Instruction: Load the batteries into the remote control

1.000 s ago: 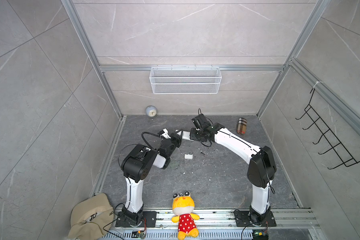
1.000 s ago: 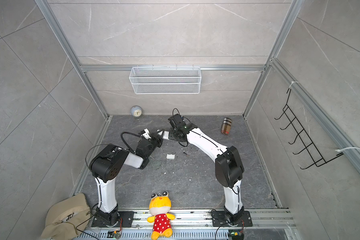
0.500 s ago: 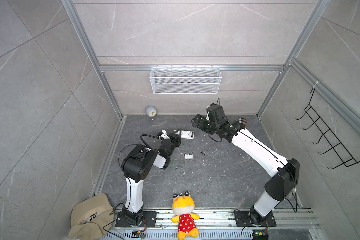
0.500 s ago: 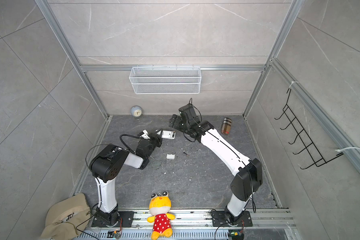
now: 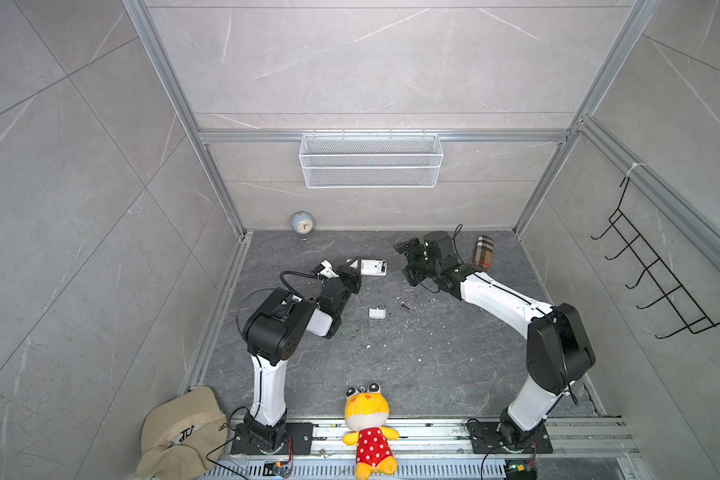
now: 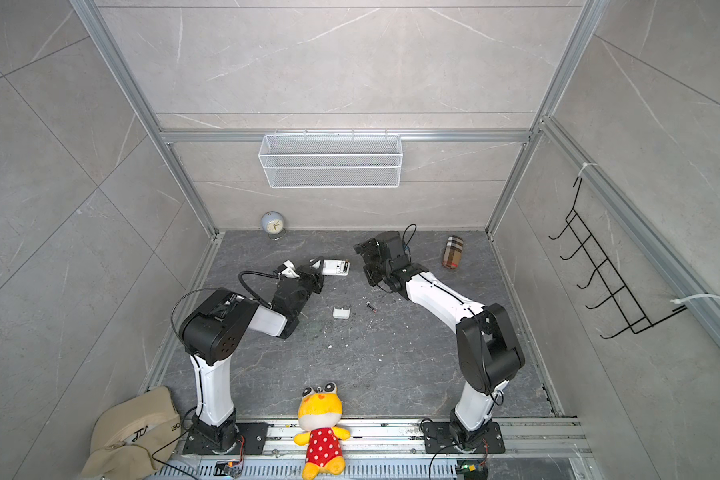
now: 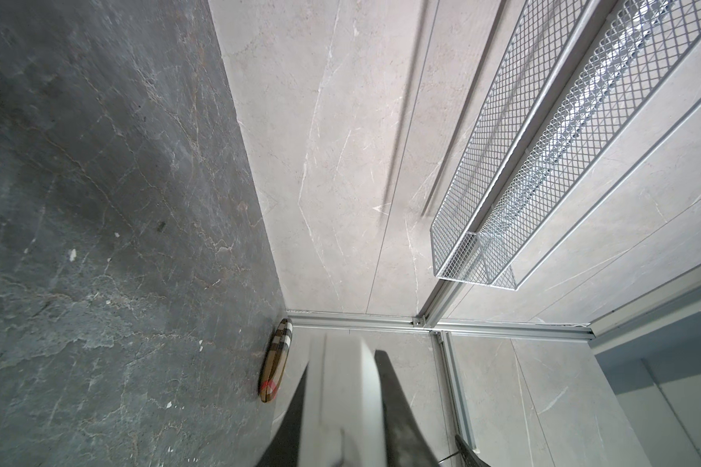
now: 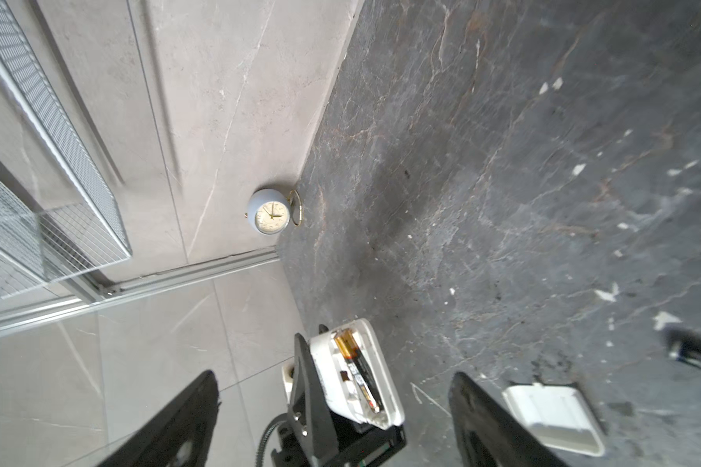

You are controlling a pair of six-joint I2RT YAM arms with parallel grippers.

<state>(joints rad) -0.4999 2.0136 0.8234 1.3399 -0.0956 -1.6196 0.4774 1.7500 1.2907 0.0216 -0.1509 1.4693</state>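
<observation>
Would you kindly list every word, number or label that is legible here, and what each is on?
"ORT": on the edge of the beige cap; the rest is hidden.
Logo on the beige cap: stylised, not surely readable.
Numerals on the clock: too small.
Print on the battery in the remote control: blurred.

Dark grey stone-look floor (image 5: 391, 365), matt and slightly rough, veined. Pale grey wall tiles (image 5: 371, 62), smooth with a soft sheen, framed in brushed aluminium rails (image 5: 246, 137). On the far wall, white-coated wire mesh basket (image 5: 371, 166); on the right wall, black-coated wire hook rack (image 5: 657, 286). Smooth white plastic remote control (image 5: 371, 267), with a glossy black-and-copper wrapped battery (image 8: 357, 370) in it. Plain white plastic cover piece (image 8: 551, 416), smooth. Glossy white arm shells (image 5: 495, 297) with matt black joints (image 5: 558, 353). Near edge: fleecy yellow plush toy (image 5: 366, 409), beige cloth cap (image 5: 179, 419). Far right, checked fabric pouch (image 5: 484, 253).
</observation>
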